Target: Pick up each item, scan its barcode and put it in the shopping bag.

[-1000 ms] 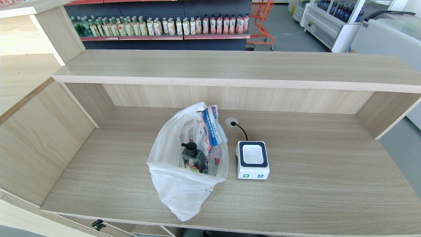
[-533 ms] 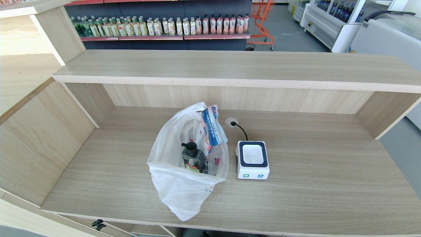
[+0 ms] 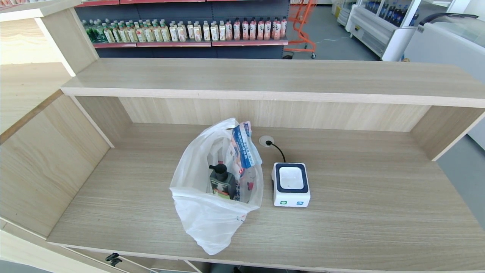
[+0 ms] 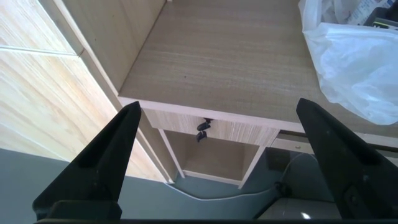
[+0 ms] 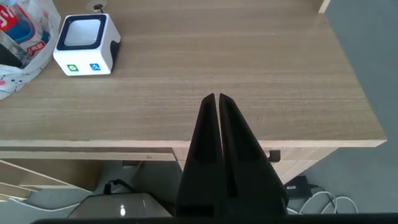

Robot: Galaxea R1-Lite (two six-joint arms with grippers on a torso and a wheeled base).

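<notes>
A white plastic shopping bag [image 3: 212, 197] stands open on the wooden counter [image 3: 341, 212], holding a dark pump bottle [image 3: 222, 182] and a blue-and-white packet [image 3: 244, 146]. Right beside it sits the white barcode scanner [image 3: 290, 184] with its dark-rimmed window facing up. My left gripper [image 4: 217, 121] hangs open above the counter's near left edge, with the bag [image 4: 354, 56] off to one side. My right gripper [image 5: 217, 99] is shut with nothing in it, held over the counter's near edge, well apart from the scanner [image 5: 86, 44].
A black cable [image 3: 278, 151] runs from the scanner to a grommet in the counter. A raised wooden ledge [image 3: 265, 79] walls the back, with side panels left and right. Under the counter's front edge is a drawer with a small black latch [image 4: 202, 129].
</notes>
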